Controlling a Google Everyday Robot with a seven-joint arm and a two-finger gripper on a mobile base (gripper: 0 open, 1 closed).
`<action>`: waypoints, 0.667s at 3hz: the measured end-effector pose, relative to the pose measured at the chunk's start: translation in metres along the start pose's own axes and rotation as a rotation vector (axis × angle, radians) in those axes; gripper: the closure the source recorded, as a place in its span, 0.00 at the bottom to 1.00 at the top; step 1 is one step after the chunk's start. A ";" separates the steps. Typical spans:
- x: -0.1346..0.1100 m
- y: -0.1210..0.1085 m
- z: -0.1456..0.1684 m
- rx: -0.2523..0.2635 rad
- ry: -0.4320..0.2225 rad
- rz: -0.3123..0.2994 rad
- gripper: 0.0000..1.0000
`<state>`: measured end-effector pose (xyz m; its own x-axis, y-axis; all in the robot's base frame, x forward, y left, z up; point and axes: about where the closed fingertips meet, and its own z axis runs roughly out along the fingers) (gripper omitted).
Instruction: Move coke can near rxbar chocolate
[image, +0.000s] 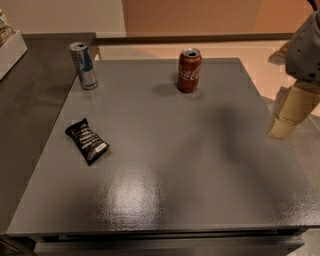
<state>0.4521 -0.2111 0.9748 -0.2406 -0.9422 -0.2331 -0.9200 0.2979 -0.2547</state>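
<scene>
The red coke can (189, 70) stands upright near the far edge of the grey table (165, 165). The black rxbar chocolate (86, 141) lies flat at the table's left side, well apart from the can. My gripper (286, 119) hangs at the right edge of the view, beyond the table's right edge and to the right of the can, above table height. It holds nothing that I can see.
A taller silver-and-blue can (83, 65) stands at the table's far left corner. A darker counter (25, 110) adjoins the table on the left, with a white box (9, 47) at its far end. My arm's shadow falls on the table's right half.
</scene>
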 end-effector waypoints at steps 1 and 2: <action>-0.015 -0.024 0.018 0.019 -0.037 0.055 0.00; -0.039 -0.061 0.042 0.040 -0.103 0.132 0.00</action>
<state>0.5302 -0.1863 0.9595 -0.3232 -0.8746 -0.3615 -0.8691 0.4255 -0.2523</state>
